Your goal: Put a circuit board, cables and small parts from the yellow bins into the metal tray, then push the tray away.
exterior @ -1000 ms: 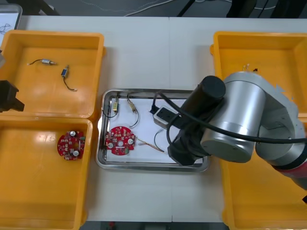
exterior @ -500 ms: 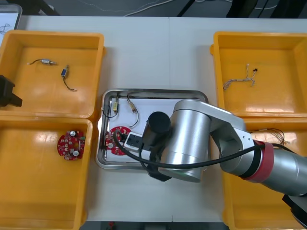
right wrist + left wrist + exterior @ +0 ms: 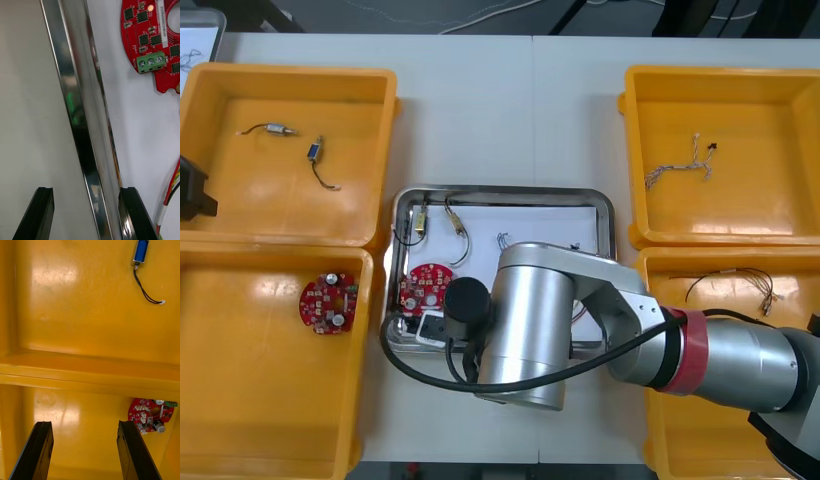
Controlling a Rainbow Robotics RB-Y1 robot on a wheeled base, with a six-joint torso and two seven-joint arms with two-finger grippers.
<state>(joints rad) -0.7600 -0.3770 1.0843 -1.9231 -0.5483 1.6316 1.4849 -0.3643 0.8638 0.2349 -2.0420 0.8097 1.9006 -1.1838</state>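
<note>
Shiny-rimmed metal tray (image 3: 80,112), white inside

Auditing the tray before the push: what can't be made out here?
Front view: right arm covers the shiny metal tray's near half; contents there hidden.
Right wrist view: open right gripper straddles its rim; round red circuit board cut by the edge.
Left gripper hovers over yellow bins.

Four yellow bins (image 3: 280,200) (image 3: 250,380) (image 3: 720,100) (image 3: 800,275), two metal trays (image 3: 500,190), two round red circuit boards (image 3: 328,303) (image 3: 428,287), four small metal parts (image 3: 275,129) (image 3: 316,150) (image 3: 420,222) (image 3: 452,213), several cables (image 3: 677,168) (image 3: 730,280) (image 3: 172,195)
</note>
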